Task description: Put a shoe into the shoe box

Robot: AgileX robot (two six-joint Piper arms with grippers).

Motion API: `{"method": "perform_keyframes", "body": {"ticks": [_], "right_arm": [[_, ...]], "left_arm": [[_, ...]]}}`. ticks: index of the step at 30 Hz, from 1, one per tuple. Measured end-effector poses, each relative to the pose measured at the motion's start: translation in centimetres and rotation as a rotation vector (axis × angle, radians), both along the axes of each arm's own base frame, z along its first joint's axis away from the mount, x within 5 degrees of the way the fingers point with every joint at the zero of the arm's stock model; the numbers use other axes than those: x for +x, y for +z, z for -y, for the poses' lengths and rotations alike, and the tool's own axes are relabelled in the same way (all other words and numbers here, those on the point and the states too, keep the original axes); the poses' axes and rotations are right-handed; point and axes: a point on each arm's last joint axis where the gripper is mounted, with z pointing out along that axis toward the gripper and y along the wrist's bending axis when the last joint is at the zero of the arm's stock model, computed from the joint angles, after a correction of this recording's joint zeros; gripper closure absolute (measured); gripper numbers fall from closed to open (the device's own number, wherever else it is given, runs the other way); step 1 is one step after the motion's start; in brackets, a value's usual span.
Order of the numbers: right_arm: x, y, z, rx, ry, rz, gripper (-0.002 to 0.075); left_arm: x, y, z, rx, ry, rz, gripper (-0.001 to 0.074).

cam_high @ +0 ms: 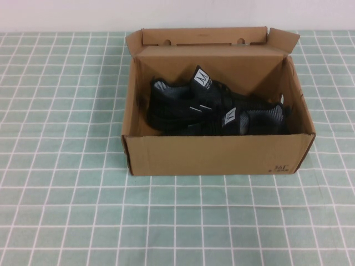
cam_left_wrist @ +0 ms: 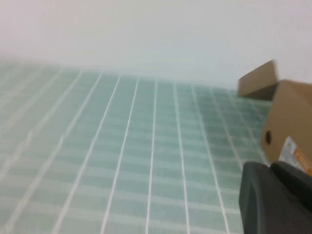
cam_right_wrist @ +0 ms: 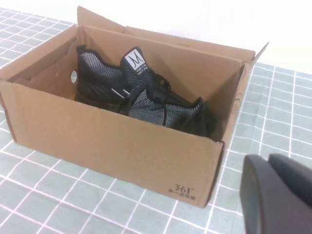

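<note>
The brown cardboard shoe box (cam_high: 216, 155) stands open at the table's middle, its lid flap (cam_high: 205, 36) upright at the back. Two black knit shoes lie inside: one (cam_high: 183, 102) at the left with its white tongue label up, the other (cam_high: 252, 119) at the right front. Both show in the right wrist view, the labelled one (cam_right_wrist: 105, 80) and its mate (cam_right_wrist: 163, 109), inside the box (cam_right_wrist: 107, 146). My right gripper (cam_right_wrist: 268, 161) is shut and empty, off the box's printed front corner. My left gripper (cam_left_wrist: 271, 169) is shut and empty, beside the box's left end (cam_left_wrist: 292, 122). Neither gripper shows in the high view.
A green cloth with a white grid (cam_high: 66, 210) covers the table. A white wall (cam_high: 66, 14) runs along the far edge. Small black print (cam_right_wrist: 181, 189) marks the box's front corner.
</note>
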Motion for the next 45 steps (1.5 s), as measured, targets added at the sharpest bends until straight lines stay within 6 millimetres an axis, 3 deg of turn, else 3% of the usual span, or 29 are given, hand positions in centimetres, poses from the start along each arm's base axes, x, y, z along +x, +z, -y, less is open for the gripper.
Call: {"method": "perform_keyframes", "body": {"ticks": [4,13,18,40,45], "right_arm": [[0.0,0.0,0.0,0.000,0.000,0.000,0.0734],[0.0,0.0,0.0,0.000,0.000,0.000,0.0734],[0.0,0.0,0.0,0.000,0.000,0.000,0.0734],[-0.1,0.0,0.0,0.002,0.000,0.005,0.0734],[-0.8,0.4,1.0,0.021,-0.094,0.057,0.0734]], "left_arm": [[0.4,-2.2,-0.3,-0.078,0.036,-0.057,0.0735],[0.4,-4.0,0.0,0.194,-0.067,-0.121,0.0735],[0.2,-4.7,0.1,0.219,-0.091,-0.206,0.0735],[0.2,-5.0,0.1,0.221,-0.095,-0.232,0.0736],[0.2,-5.0,0.1,0.223,-0.096,-0.232,0.0735]]}}
